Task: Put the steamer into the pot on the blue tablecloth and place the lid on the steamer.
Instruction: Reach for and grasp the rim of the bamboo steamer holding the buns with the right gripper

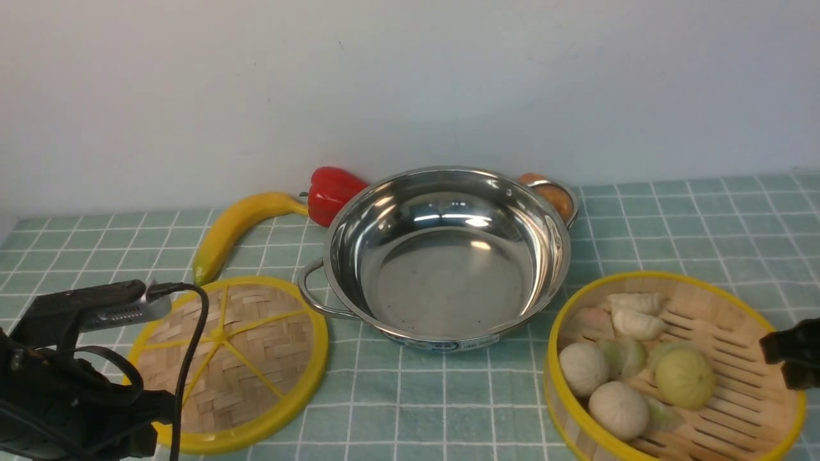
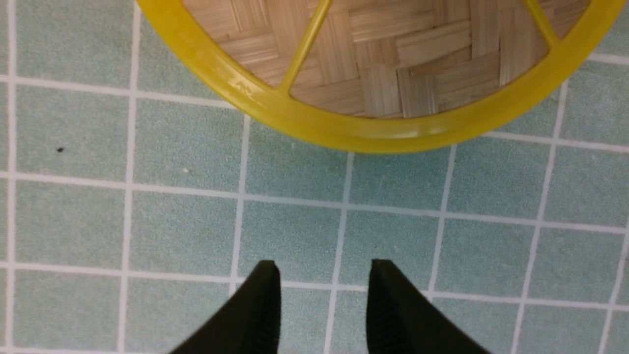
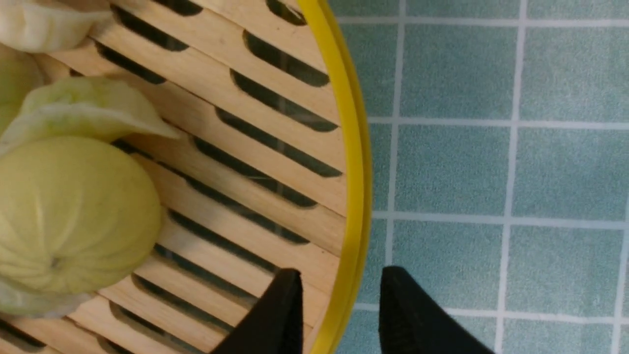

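The shiny steel pot (image 1: 448, 256) stands empty in the middle of the blue tablecloth (image 1: 705, 224). The steamer (image 1: 672, 371), holding toy buns and dumplings, sits on the cloth at the front right. The lid (image 1: 237, 358) lies flat on the cloth at the front left. My right gripper (image 3: 341, 275) is open, with one finger inside and one outside the steamer's yellow rim (image 3: 351, 162) at its right side. My left gripper (image 2: 324, 268) is open and empty over bare cloth, just short of the lid's rim (image 2: 373, 135).
A yellow banana (image 1: 243, 224) and a red pepper (image 1: 330, 192) lie behind the lid, to the left of the pot. An orange-brown item (image 1: 554, 195) sits behind the pot's right handle. A white wall closes off the back.
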Controlling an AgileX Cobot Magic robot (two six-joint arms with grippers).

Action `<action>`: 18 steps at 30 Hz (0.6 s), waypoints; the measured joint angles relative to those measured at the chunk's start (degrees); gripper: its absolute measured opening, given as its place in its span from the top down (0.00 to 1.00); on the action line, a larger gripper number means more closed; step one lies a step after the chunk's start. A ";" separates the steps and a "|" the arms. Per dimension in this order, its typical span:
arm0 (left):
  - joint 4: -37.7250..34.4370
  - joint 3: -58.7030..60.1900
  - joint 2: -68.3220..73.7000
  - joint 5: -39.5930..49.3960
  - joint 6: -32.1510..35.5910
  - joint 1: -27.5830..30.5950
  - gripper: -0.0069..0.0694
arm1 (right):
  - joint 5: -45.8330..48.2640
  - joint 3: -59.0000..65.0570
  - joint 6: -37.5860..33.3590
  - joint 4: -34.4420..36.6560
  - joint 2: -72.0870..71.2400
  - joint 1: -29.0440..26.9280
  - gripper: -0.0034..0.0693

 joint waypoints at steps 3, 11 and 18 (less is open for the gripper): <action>-0.91 0.00 0.00 -0.12 0.05 0.00 0.59 | -1.43 0.00 0.69 -0.39 1.47 0.00 0.62; -1.09 -0.02 0.00 -0.12 0.17 0.00 0.59 | -4.78 0.00 1.36 -0.55 4.64 0.00 0.62; -1.09 -0.02 0.00 -0.12 0.17 0.00 0.59 | -6.10 0.00 1.37 -0.57 8.66 0.00 0.67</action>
